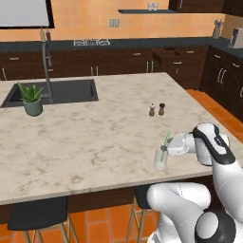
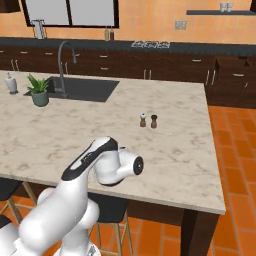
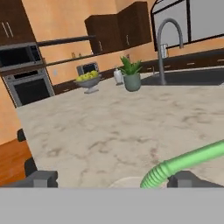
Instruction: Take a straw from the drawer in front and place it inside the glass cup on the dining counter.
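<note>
Standing near the front edge of the marble bench, glass cup w/ green straw poking up out of it, tilted. Gripper just beside cup; can't tell if jaws grip straw. Salt & pepper shakers sit further back.

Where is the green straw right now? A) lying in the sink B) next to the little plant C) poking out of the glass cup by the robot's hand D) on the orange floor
C: the straw stands with its lower end in the glass cup near the dining counter edge, right beside the gripper.
</note>
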